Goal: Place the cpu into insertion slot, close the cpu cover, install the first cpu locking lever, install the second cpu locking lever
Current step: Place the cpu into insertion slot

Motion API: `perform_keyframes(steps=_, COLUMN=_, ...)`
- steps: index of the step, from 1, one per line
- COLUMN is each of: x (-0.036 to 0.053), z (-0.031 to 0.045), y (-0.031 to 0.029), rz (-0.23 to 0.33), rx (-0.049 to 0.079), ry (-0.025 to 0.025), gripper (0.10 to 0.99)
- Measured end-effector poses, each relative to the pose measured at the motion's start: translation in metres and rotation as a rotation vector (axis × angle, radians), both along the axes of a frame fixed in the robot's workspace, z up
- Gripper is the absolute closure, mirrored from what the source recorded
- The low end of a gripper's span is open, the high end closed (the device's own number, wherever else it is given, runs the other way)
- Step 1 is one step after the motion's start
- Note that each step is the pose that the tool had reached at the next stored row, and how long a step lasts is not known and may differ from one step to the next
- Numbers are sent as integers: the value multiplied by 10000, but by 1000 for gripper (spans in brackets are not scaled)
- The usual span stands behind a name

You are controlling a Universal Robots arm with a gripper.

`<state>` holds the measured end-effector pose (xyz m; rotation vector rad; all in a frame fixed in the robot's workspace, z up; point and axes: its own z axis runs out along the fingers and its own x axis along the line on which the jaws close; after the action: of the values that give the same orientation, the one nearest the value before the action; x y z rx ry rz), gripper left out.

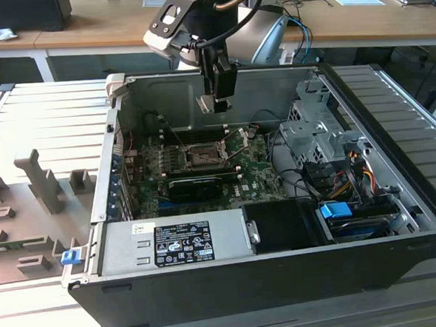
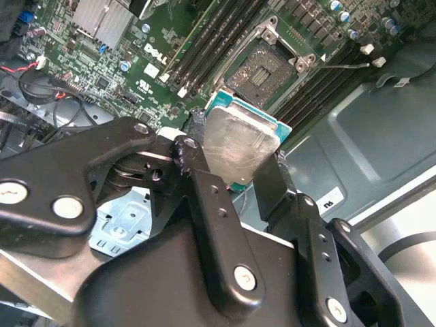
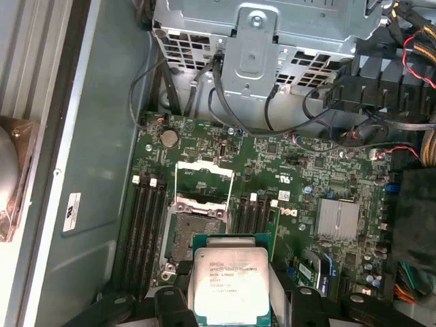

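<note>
1. The gripper (image 2: pixel 238 162) is pinched on the cpu (image 2: pixel 240 133). Its black fingers (image 2: pixel 204 191) press on two opposite edges, so the silvery lid and the green rim show between them in both wrist views.
2. The cpu hangs in the air inside the open computer case (image 1: pixel 284 278), over the green motherboard (image 1: pixel 255 161). In the exterior view it sits clear above the insertion slot (image 1: pixel 203 155) and touches nothing below.
3. The insertion slot lies bare with its dark pin field exposed. The cpu cover (image 3: pixel 197 203) is swung open at its far side, and long black memory slots (image 3: pixel 146 225) flank it.
4. My judgement is that the cpu is light, flat and quite stiff. Its metal lid looks smooth and probably slippery, and the thin edges offer little purchase, so a modest squeeze on those edges seems the right hold.
5. The fragile parts are likely the contacts on its underside and the fine pins in the slot — neither would forgive a tilt, a slide or a push. The chip probably needs to go in level and square to the frame.
6. The cpu cover looks like thin sheet metal, stiff across its frame but easy to bend at the corners. Its free edge, away from the hinge, seems the sensible place to press.
</note>
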<state>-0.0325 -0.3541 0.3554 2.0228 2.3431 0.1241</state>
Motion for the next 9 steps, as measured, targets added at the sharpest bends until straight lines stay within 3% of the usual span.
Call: perform_keyframes(steps=9, x=0, z=-66, y=-1, rz=-31, rx=-26, ry=0, gripper=557)
